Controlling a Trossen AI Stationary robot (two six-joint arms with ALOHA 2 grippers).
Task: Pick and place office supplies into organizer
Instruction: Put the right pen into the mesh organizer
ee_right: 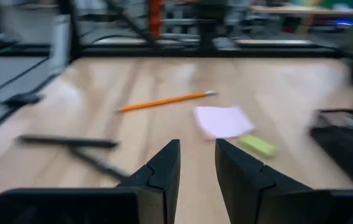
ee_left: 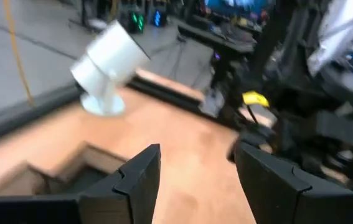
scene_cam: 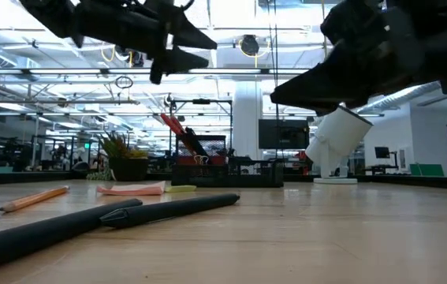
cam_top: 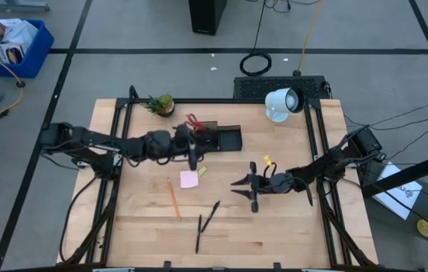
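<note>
The black organizer [cam_top: 227, 139] sits at the table's far middle, with the red-handled scissors [cam_top: 192, 121] standing handles-up in its cup section. My left gripper [cam_top: 202, 142] hovers open above the organizer's near left part, holding nothing. On the wood lie the pink sticky-note pad [ee_right: 223, 121], a yellow-green piece [ee_right: 257, 145], an orange pencil [ee_right: 164, 101] and two black pens [cam_top: 206, 219]. A small yellow piece [cam_top: 267, 160] is attached to my right gripper's cable. My right gripper [ee_right: 196, 165] is open and empty above the table, pointing left toward the pad.
A white round lamp-like device [cam_top: 283, 102] stands at the far right corner and a small potted plant [cam_top: 161, 103] at the far left. Black frame rails [cam_top: 315, 151] border the table. Bare wood lies between my right gripper and the pad.
</note>
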